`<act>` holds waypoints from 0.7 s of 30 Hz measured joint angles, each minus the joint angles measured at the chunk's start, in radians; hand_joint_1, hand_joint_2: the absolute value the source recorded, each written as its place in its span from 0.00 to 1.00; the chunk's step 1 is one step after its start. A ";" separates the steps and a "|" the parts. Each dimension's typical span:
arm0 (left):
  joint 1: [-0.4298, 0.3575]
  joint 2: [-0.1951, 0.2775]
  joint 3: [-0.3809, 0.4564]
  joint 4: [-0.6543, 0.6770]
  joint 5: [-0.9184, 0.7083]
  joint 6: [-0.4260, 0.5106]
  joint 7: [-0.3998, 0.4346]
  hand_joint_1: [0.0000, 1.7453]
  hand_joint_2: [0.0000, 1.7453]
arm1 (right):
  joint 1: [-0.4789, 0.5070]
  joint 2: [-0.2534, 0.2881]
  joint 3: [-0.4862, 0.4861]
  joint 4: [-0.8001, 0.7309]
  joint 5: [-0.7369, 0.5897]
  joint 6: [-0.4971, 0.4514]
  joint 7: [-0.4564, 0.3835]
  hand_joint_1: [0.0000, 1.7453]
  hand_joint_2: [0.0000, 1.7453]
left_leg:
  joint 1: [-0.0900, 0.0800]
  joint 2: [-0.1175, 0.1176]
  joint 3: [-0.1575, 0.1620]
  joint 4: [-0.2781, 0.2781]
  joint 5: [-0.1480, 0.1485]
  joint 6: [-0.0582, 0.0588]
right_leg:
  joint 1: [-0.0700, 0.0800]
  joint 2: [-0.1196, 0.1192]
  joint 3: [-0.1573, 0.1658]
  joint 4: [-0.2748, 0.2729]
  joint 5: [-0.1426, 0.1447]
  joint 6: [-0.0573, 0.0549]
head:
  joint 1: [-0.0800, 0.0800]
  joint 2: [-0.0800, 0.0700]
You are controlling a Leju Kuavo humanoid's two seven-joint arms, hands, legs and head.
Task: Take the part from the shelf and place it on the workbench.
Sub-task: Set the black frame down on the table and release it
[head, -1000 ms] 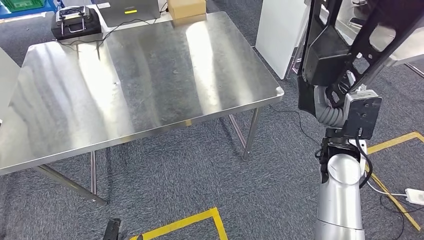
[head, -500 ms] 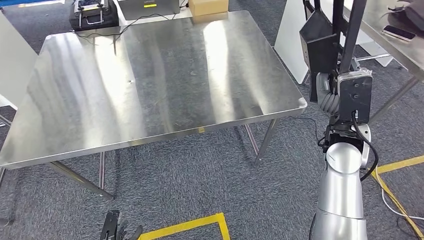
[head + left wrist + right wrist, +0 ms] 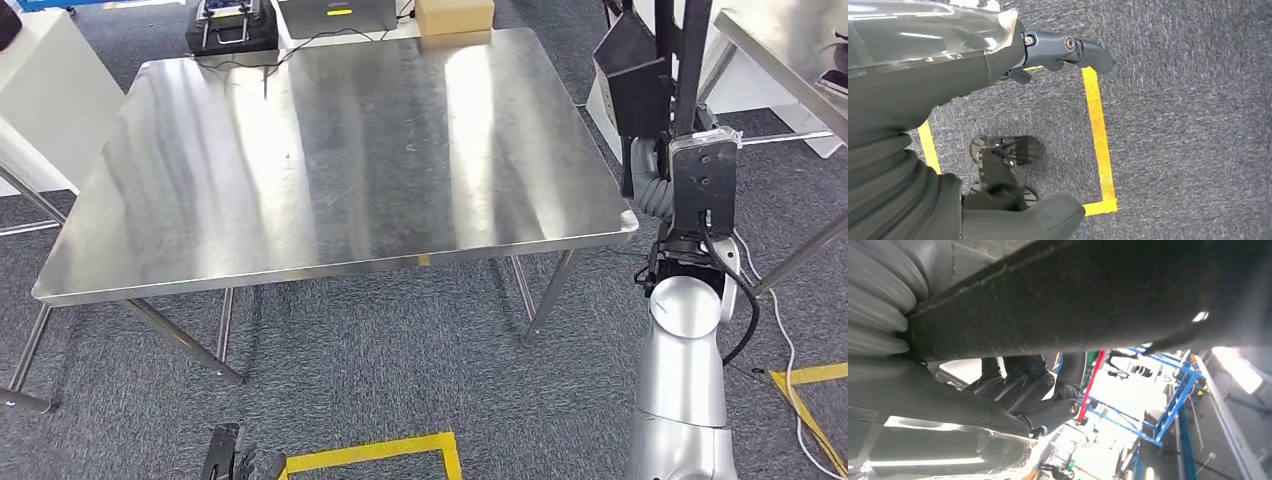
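Note:
The workbench (image 3: pixel 350 150) is a bare steel table in front of me in the head view. My right arm is raised beside its right edge. My right hand (image 3: pixel 653 192) holds a black angular part (image 3: pixel 637 85) that stands up above the wrist, level with the table's right rim. In the right wrist view the black part (image 3: pixel 1098 295) runs across the palm, and dark fingers (image 3: pixel 1038 390) curl under it. My left hand (image 3: pixel 228 458) hangs low over the carpet. In the left wrist view the left hand (image 3: pixel 973 65) holds nothing, with its fingers (image 3: pixel 1083 50) stretched out.
A black case (image 3: pixel 232 22), a grey device (image 3: pixel 335 15) and a cardboard box (image 3: pixel 453 15) stand past the workbench's far edge. A white panel (image 3: pixel 50 100) stands at the left and a second steel table (image 3: pixel 790 40) at the right. Yellow tape (image 3: pixel 370 452) and cables (image 3: pixel 790 340) lie on the carpet.
The camera has turned, so the workbench now sits further right and more square in the picture. My right hand keeps its hold on the black part.

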 joint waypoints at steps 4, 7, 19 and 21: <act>-0.004 -0.001 0.000 0.000 -0.007 0.005 0.001 0.00 1.00 | -0.002 -0.011 -0.010 0.008 0.019 -0.006 0.010 1.00 1.00 | -0.010 -0.010 0.028 -0.053 0.006 0.015 | 0.010 -0.037 0.007 -0.002 -0.009 0.015 | 0.001 0.000; -0.005 -0.002 0.000 0.000 -0.012 0.015 -0.005 0.00 1.00 | -0.007 -0.024 -0.020 0.022 0.029 -0.008 0.014 1.00 1.00 | 0.000 -0.044 0.041 -0.071 0.020 0.032 | 0.007 0.017 -0.027 0.080 -0.051 0.018 | 0.003 0.000; 0.000 0.002 0.000 0.000 -0.015 0.029 -0.025 0.00 1.00 | -0.032 -0.058 -0.040 0.102 0.005 -0.013 -0.010 1.00 1.00 | -0.004 -0.117 0.029 -0.049 0.008 0.027 | -0.012 0.075 -0.027 0.004 0.022 0.037 | 0.012 0.000; 0.001 0.004 0.000 0.000 -0.016 0.030 -0.025 0.00 1.00 | -0.035 -0.058 -0.041 0.110 0.005 -0.013 -0.010 1.00 1.00 | -0.005 -0.115 0.031 -0.050 0.010 0.038 | -0.012 0.078 -0.028 0.004 0.023 0.036 | 0.012 0.000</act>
